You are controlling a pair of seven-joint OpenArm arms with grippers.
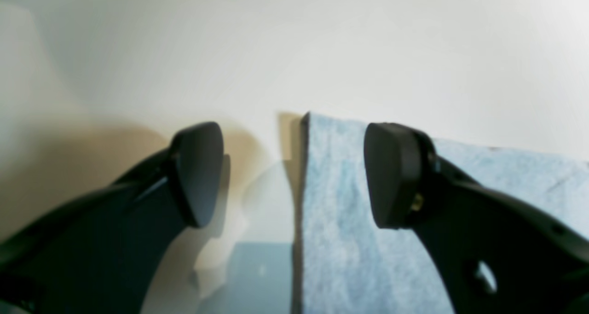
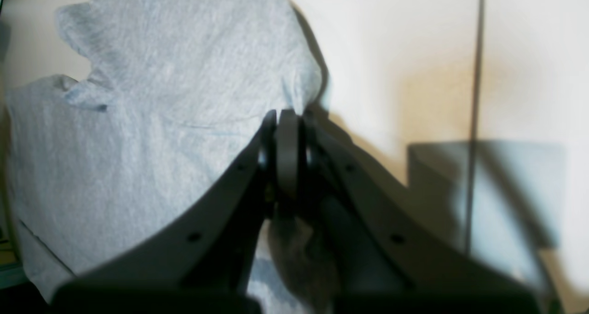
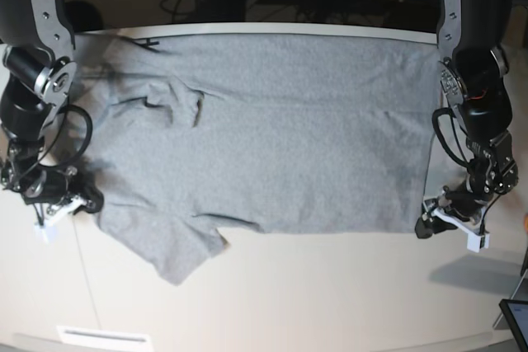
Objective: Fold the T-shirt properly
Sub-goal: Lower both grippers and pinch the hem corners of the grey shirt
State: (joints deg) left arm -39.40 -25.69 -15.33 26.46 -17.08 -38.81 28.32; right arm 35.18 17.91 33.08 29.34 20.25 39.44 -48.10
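The T-shirt [image 3: 272, 138] is heather-grey, short-sleeved, and lies spread flat across the pale surface [image 3: 330, 294], plain side up with no lettering showing; its width runs from one arm to the other. At the base view's left the fabric is rumpled, with a crease cluster near the upper left and one sleeve [image 3: 169, 249] jutting toward the near edge; toward the right the cloth lies smoother and ends in a straight edge. The base view alone gives the whole garment and both arms; it does not resolve either pincer's opening. The right wrist view supplies that for the right pincer [image 2: 287, 120]: its pads are pressed together at the garment's edge, with grey cloth bunched directly behind and below the tips, so it reads as clamped on the T-shirt [image 2: 138, 134]. In the base view this right pincer [image 3: 82, 199] sits at the shirt's left margin. The left wrist view shows the left pincer [image 1: 294, 173] with its two dark pads standing wide apart, nothing between them; one pad hangs over the bare surface [image 1: 294, 42], the other over the straight corner of the T-shirt [image 1: 340, 222]. In the base view the left pincer [image 3: 427, 224] sits at the shirt's lower right corner.
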